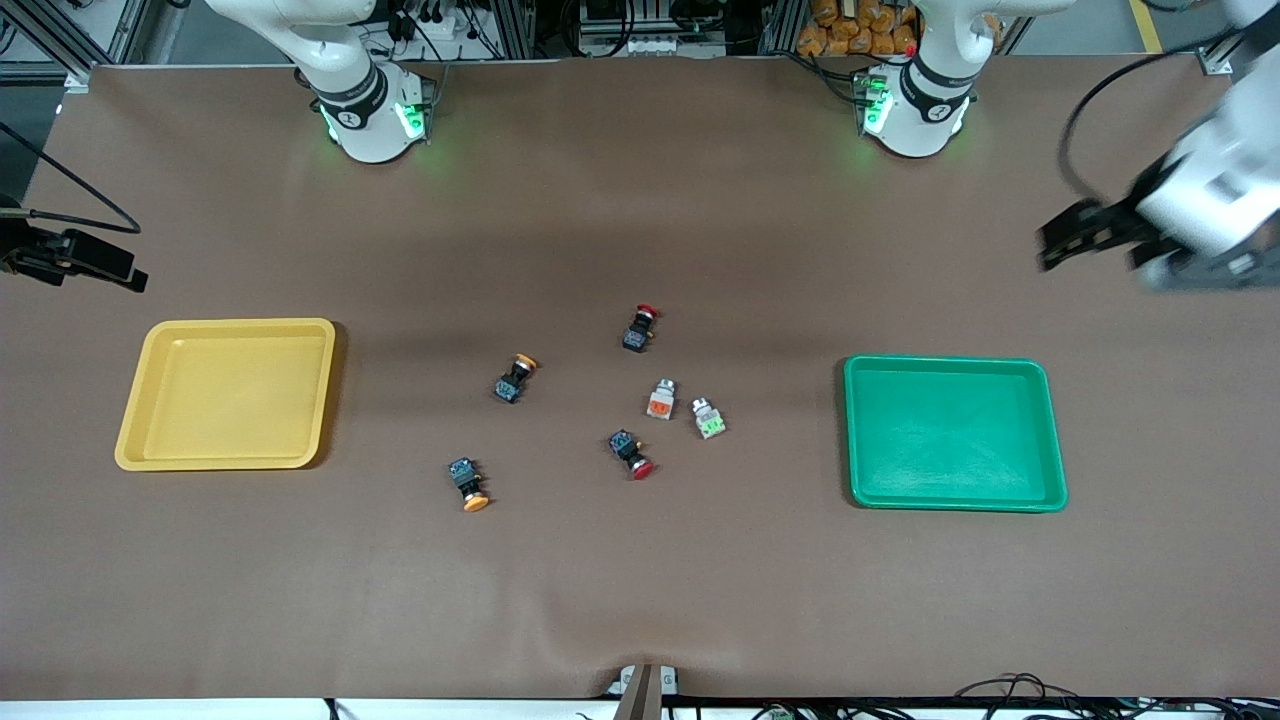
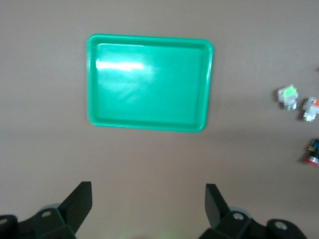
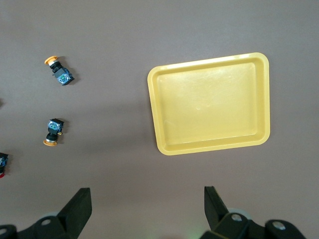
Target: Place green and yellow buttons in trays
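The table (image 1: 640,600) lies wide and brown, and both trays sit empty on it. The green tray (image 1: 953,434) is toward the left arm's end, the yellow tray (image 1: 228,393) toward the right arm's end. Nothing has gone in yet.

The left gripper (image 2: 148,204) hangs high over bare table at its own end, short of the green tray, jaws spread wide, holding nothing. The right gripper (image 3: 148,206) hangs over the table edge by the yellow tray, jaws just as wide and just as empty.

Between the trays lies the scatter of buttons. The green button (image 1: 709,420) is nearest the green tray, just beside an orange-faced button (image 1: 660,400). One yellow button (image 1: 514,379) lies toward the yellow tray, and the second yellow button (image 1: 469,484) sits nearer the camera. Two red buttons, one (image 1: 639,328) farther from the camera and one (image 1: 632,454) nearer, stay out of this job.

The step in hand looks like the first reach. The left arm would do well to take the green button, dropping straight down and closing across its silver body. The neighbour is close, so the fingers need a line that misses it. The yellow ones lie on their sides, so gripping across the black body looks safer than the round cap.

No brand or writing is legible on anything.
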Controlling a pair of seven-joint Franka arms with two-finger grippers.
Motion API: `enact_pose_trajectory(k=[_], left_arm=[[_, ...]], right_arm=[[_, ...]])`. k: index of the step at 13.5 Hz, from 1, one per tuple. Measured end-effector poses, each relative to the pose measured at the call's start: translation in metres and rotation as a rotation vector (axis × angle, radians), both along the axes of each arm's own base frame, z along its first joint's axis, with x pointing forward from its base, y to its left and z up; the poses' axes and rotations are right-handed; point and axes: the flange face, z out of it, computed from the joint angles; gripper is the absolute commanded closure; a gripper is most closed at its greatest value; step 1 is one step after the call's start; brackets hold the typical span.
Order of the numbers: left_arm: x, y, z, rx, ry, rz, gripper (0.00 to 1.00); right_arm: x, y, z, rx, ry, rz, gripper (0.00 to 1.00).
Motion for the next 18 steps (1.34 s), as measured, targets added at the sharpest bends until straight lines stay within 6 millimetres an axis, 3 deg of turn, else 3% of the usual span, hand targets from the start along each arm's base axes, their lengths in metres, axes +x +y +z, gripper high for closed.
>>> enact_pose_trajectory(k=[4, 9, 18], left_arm=[[0.029, -0.091, -0.074, -0.032, -0.011, 0.083, 0.00], [0.046, -0.161, -0.155, -0.072, -0.025, 0.201, 0.00], [0.049, -0.221, -0.253, -0.079, 0.005, 0.161, 0.00]], right_arm=[[0.000, 0.000, -0.001, 0.000, 0.001, 0.000, 0.00], [0.000, 0.000, -0.001, 0.000, 0.001, 0.000, 0.00], [0.001, 0.000, -0.001, 0.000, 0.001, 0.000, 0.00]])
